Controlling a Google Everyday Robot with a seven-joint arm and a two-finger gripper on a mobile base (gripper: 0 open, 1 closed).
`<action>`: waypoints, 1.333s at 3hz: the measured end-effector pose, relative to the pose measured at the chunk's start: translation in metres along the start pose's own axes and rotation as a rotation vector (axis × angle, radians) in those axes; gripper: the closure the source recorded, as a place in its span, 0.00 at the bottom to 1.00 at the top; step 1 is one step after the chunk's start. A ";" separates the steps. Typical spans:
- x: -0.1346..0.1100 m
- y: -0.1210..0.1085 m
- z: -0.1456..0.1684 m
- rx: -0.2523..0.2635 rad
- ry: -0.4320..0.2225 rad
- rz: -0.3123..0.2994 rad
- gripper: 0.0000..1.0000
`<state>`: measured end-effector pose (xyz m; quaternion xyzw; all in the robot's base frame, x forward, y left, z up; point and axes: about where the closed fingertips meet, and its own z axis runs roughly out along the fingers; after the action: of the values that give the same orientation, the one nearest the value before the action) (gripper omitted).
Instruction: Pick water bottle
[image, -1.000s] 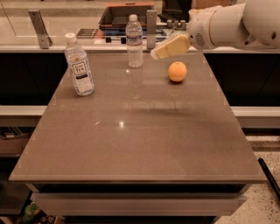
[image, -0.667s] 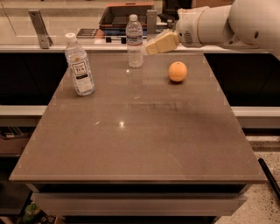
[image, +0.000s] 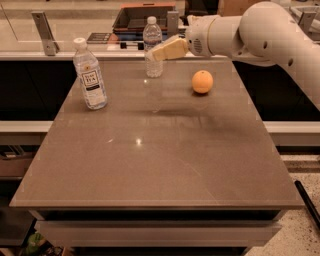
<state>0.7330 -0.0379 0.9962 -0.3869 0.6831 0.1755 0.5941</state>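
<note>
The water bottle (image: 152, 34) is slim, clear and ribbed with a white cap. It stands upright near the far edge of the brown table (image: 150, 160), at its middle. My gripper (image: 152, 54), cream coloured on a white arm (image: 260, 30), reaches in from the right. Its tip overlaps the bottle at mid height. I cannot tell whether it touches the bottle.
A bigger clear bottle (image: 90, 75) with a white-and-black label stands at the far left of the table. An orange (image: 202, 81) lies to the right of the water bottle. A counter behind holds a dark tray (image: 142, 17) and a metal bracket (image: 43, 33).
My arm has moved left toward the water bottle, and its tip now overlaps the bottle. The bottles and the orange have not moved.
</note>
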 end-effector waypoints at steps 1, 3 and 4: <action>0.001 -0.005 0.027 -0.006 -0.020 0.022 0.00; 0.015 -0.027 0.064 -0.009 -0.032 0.060 0.00; 0.025 -0.039 0.076 -0.010 -0.023 0.083 0.00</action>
<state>0.8131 -0.0179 0.9634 -0.3592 0.6907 0.2078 0.5921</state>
